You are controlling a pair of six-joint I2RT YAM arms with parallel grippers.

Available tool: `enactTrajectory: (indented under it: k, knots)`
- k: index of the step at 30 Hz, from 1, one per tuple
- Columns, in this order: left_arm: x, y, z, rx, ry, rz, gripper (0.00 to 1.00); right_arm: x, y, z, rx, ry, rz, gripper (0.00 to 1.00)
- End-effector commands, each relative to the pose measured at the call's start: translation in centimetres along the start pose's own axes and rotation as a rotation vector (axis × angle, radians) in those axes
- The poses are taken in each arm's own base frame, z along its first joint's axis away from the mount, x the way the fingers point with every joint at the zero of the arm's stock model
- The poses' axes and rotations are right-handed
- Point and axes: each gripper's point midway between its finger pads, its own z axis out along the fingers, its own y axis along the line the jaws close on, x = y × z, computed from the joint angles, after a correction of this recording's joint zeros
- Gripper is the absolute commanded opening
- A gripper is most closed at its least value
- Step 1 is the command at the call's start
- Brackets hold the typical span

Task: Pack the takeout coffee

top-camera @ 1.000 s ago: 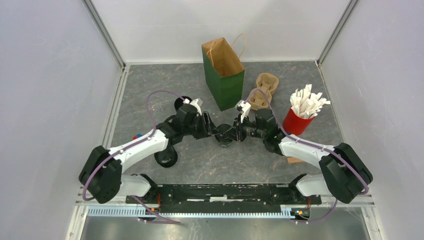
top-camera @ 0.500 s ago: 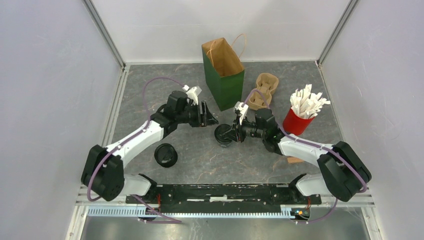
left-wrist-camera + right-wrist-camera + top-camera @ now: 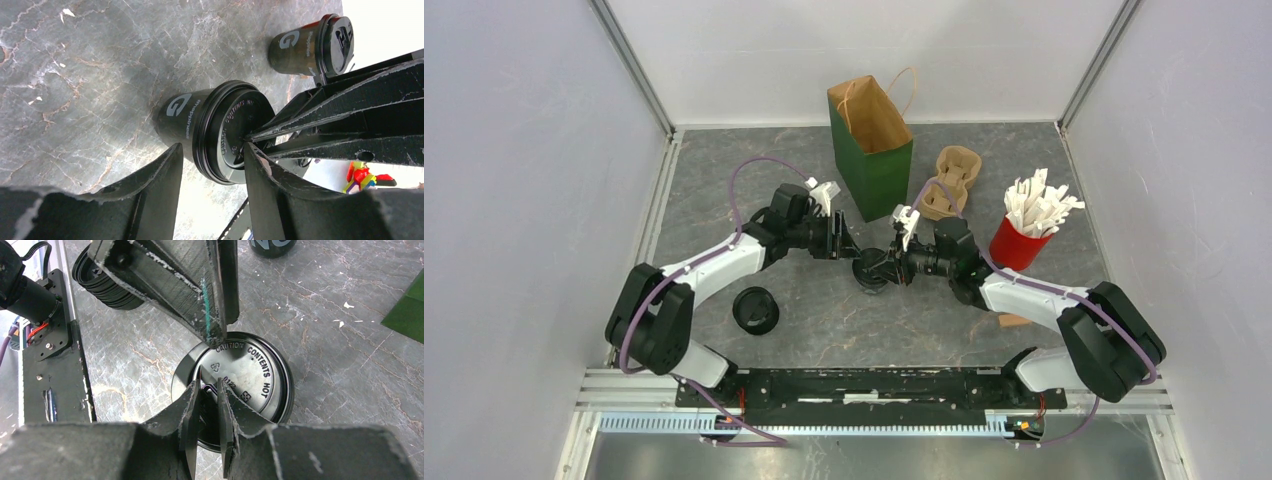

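Observation:
A black takeout coffee cup (image 3: 867, 272) with a round black lid (image 3: 250, 372) stands mid-table in front of the green paper bag (image 3: 874, 165). My right gripper (image 3: 209, 390) is nearly shut at the sip tab on top of its lid. My left gripper (image 3: 212, 150) is open at the cup's other side; one of its fingers (image 3: 265, 185) touches the lid top while the other stays off the cup wall. A second lidded cup (image 3: 307, 45) stands farther off in the left wrist view. Another cup's base (image 3: 270, 245) shows at the top edge of the right wrist view.
A tan pulp carrier (image 3: 951, 180) lies right of the bag. A red cup of white packets (image 3: 1019, 245) stands by the right arm. A black ribbed round thing (image 3: 755, 310) sits near the left arm. Grey walls close in both sides.
My left gripper drew back from the cup toward the bag, then came in again with one fingertip on the lid. The right gripper and the cup kept their place.

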Motion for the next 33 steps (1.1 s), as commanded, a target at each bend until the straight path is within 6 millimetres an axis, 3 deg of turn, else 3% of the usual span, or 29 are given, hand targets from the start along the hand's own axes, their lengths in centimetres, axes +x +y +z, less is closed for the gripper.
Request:
enactTrajectory:
  k: [1, 25, 33]
  knots:
    - [-2.0, -0.8, 0.3, 0.057, -0.055, 0.075, 0.54, 5.1, -0.1, -0.6, 0.015, 0.146, 0.065, 0.25]
    - [-1.4, 1.2, 2.1, 0.029, -0.038, 0.041, 0.43, 6.4, -0.1, -0.7, 0.011, 0.17, 0.072, 0.24]
    - [0.1, 4.3, 2.0, -0.122, -0.008, 0.002, 0.39, 7.4, -0.2, -1.1, 0.021, 0.186, 0.074, 0.24]
